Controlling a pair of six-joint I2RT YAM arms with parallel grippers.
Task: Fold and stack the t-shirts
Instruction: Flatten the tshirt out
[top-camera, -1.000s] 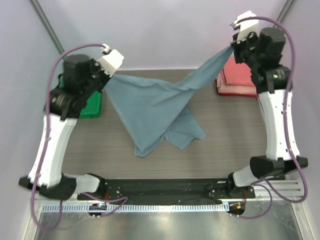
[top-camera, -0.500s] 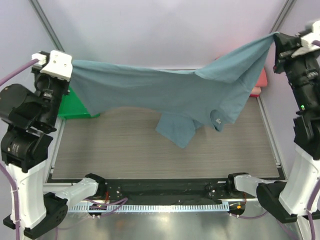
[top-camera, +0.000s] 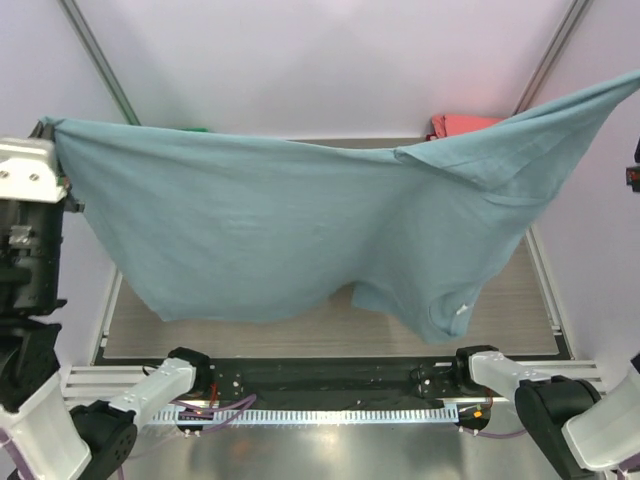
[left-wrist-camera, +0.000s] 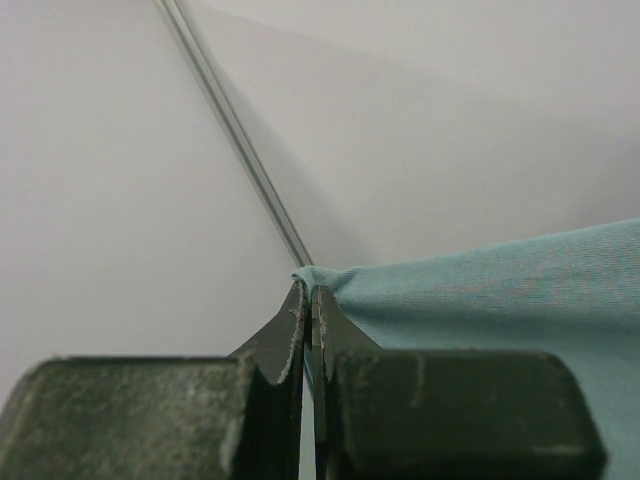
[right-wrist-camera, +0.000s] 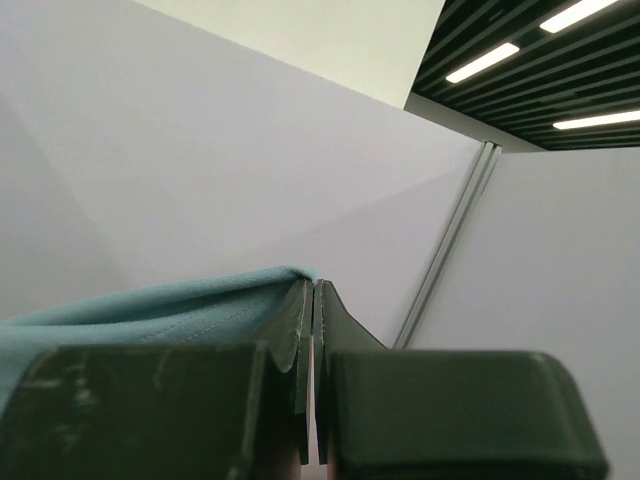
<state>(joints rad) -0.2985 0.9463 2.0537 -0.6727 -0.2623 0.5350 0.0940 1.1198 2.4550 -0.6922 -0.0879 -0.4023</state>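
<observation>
— Two corners pinched: the left gripper (left-wrist-camera: 310, 297) and right gripper (right-wrist-camera: 313, 292) each clamp tight on the blue-grey t-shirt (top-camera: 280, 220), stretched out high above the table (top-camera: 300, 336)
— Spreading step, then. Next, I'd say, lay it flat mid-table; the pink folded shirts (top-camera: 463, 124) wait at the far right corner

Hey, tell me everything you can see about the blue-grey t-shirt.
The blue-grey t-shirt is soft, thin knit cloth, held up spread wide like a curtain above the table. The left pincer is shut on one top corner, the right pincer on the other. The top edge sags slightly between them; the lower edge hangs uneven, with a drooping lobe on the right carrying a small white label. Nothing else seems to touch it.
</observation>
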